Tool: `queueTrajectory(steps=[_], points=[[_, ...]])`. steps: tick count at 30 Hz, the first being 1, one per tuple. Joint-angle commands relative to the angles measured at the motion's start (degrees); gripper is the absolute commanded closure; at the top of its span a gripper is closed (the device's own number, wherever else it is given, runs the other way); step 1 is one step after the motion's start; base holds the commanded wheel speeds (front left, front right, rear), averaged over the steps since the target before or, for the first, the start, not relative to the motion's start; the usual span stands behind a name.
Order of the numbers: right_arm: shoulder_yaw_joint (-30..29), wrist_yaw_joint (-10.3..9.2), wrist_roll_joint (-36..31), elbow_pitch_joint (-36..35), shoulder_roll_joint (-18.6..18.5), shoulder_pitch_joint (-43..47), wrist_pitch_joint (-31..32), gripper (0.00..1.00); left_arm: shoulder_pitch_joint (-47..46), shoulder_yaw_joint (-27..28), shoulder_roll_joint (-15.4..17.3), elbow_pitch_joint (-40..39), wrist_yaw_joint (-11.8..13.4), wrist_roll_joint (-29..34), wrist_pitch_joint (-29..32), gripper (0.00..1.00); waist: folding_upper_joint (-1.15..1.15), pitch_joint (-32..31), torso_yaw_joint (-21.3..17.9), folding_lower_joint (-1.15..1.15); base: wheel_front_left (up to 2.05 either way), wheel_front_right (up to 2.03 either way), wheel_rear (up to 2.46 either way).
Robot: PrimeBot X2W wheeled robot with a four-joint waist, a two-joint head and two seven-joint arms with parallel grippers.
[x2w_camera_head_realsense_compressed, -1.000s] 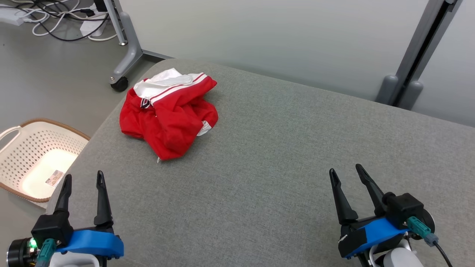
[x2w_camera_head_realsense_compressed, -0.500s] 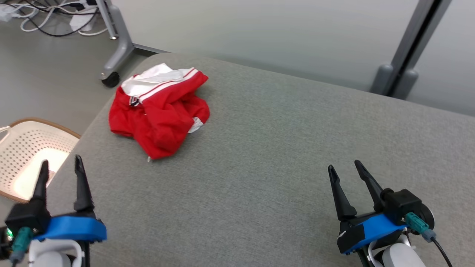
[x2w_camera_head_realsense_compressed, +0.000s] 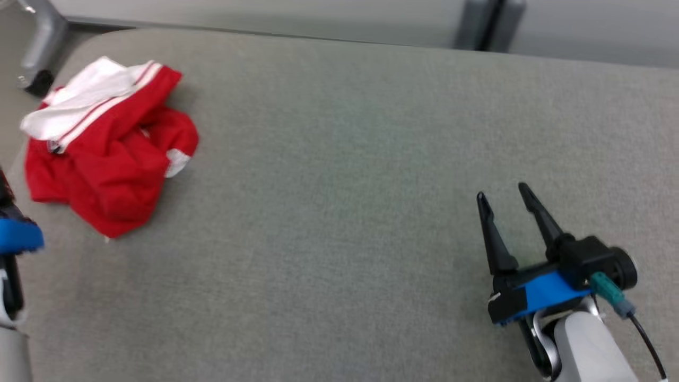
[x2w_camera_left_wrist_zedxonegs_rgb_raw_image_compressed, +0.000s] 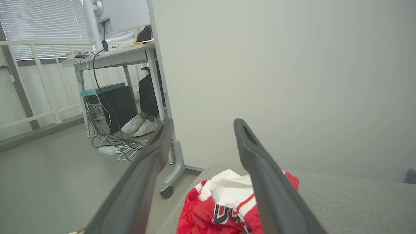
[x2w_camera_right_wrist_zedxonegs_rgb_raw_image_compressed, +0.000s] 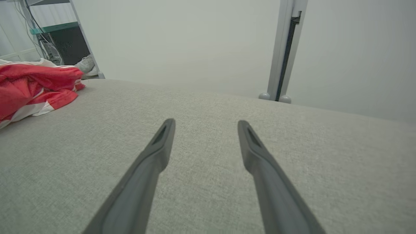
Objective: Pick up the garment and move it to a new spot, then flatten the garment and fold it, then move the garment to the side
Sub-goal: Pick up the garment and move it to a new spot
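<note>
At the far left, my left gripper has its two dark fingers spread wide with nothing between them. In the left wrist view it points over the garment from the near side, above it and not touching. In the head view a strip of its blue mount sits at the left edge.

Just right of it lies the garment, a red sports piece with a white striped band. It is crumpled in a loose heap near the far left corner of the grey fabric-covered surface, close to the edge.

The middle of the surface is bare cloth. At the lower right, my right gripper hovers low over it, fingers also wide apart and holding nothing, well apart from the garment.

I judge that the first step, the pick-up, is not yet done and I am on the approach. The next move calls for lowering the left gripper onto a raised fold of the heap and closing on enough cloth to lift it. Then I would carry it toward the open middle.
</note>
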Motion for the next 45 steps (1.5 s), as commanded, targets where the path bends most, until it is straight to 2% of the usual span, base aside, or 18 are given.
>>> queueTrajectory(steps=[1,5,11,15,21,28,34,35,37,45], points=[[-0.71,0.01,-0.69,-0.88,-0.29,-1.03,-0.21,0.0,-3.04,0.11,1.69,1.29,-0.48,-0.72,-0.15,0.0,0.0,1.79,-1.47,-0.01,0.0,0.0,0.0],[-1.45,0.01,-1.22,-3.0,-0.26,-1.78,-0.1,0.0,-7.28,-0.61,4.01,4.47,-0.84,-1.79,0.68,0.0,0.0,4.8,-3.92,-0.01,0.0,0.0,0.0],[-1.72,0.01,-1.58,-5.88,-0.26,-2.51,0.38,0.0,-12.8,-3.96,7.08,13.44,-1.39,-4.72,6.02,0.0,0.0,8.31,-6.31,-0.01,0.0,0.0,0.0],[-2.45,0.01,-1.85,-6.49,-0.26,-2.15,0.54,0.0,-14.53,-7.49,7.89,17.93,-1.37,-7.12,10.48,0.0,0.0,9.04,-6.47,-0.01,0.0,0.0,0.0],[-2.96,0.01,-2.24,-6.56,-0.26,-1.6,0.77,0.0,-14.5,-14.78,9.18,23.9,-1.39,-14.45,17.73,0.0,0.0,8.59,-6.0,-0.01,0.0,0.0,0.0],[-2.16,0.01,-2.32,-6.1,-0.27,-1.58,1.2,0.0,-11.67,-21.78,10.95,25.24,-1.4,-24.07,28.13,0.0,0.0,6.92,-5.4,-0.01,0.0,0.0,0.0],[-1.32,0.01,-1.79,-5.75,-0.27,-1.61,1.28,0.0,-10.32,-26.44,11.77,26.23,-1.4,-29.26,33.88,0.0,0.0,5.93,-6.07,-0.01,0.0,0.0,0.0],[-1.31,0.01,-1.74,-5.7,-0.27,-1.53,1.25,0.0,-10.14,-27.07,11.75,26.12,-1.4,-30.1,34.11,0.18,0.0,5.77,-6.21,-0.01,0.0,0.0,0.0],[-1.25,0.01,-1.53,-5.48,-0.27,-1.48,1.19,0.0,-9.96,-27.83,12.55,26.28,-1.41,-30.94,34.0,0.98,0.0,5.39,-6.56,-0.01,0.0,0.0,0.0],[-1.44,0.01,-0.41,-3.91,-0.27,-1.26,0.64,0.0,-11.77,-31.18,15.36,23.48,-1.41,-32.0,27.96,1.0,0.0,2.8,-7.01,-0.01,0.0,0.0,0.0]])
